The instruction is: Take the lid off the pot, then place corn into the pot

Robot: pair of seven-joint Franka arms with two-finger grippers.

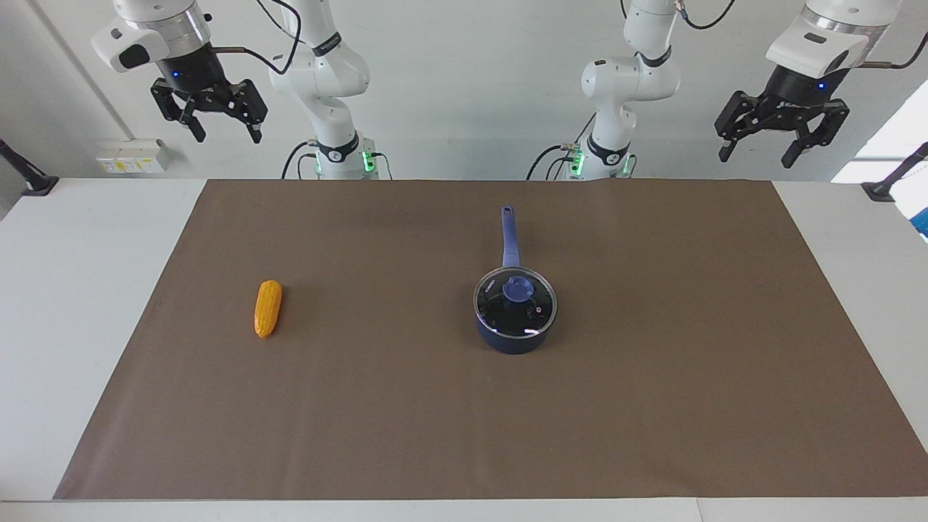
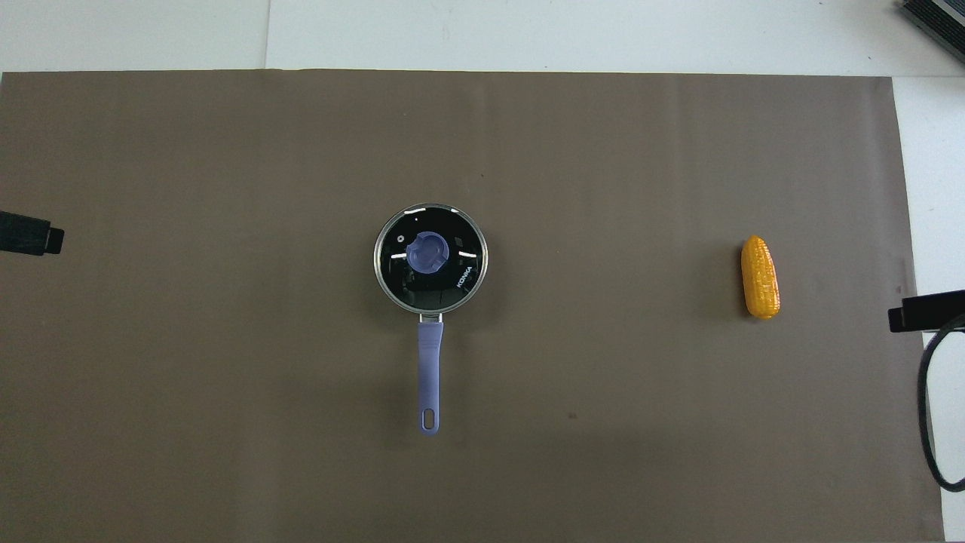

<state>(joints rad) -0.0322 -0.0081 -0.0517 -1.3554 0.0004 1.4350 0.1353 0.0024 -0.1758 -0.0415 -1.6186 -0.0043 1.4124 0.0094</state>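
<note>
While nothing is yet touched, these lines go by view.

Facing view, pot: small dark navy-blue saucepan stands near the middle of the brown mat on the white desk, its long blue-purple handle pointing toward the robots.
Facing view, lid: round clear glass lid with thin metal rim sits flat on the pot, blue knob at its centre.
Facing view, corn: small yellow-orange ridged corn cob lies on the mat toward the right arm's end, well apart from the pot.
Facing view, end effectors: left end effector and right end effector hang high over the left and right sides of the mat, fingers spread, holding nothing; both arms wait.
Overhead view, layout: lid covers the pot fully; corn lies lengthwise, pointing away from the robots.
Overhead view, end effectors: only dark tips show at the edges.
Risk, lid: the knob is small and rounded, so an off-centre pinch could slip, or tilt the glass and drag the light pot along.
Risk, corn: tapered ends and ridges may let it roll or squirt out of a grip.
Risk, order: corn brought early would land on the lid.
</note>
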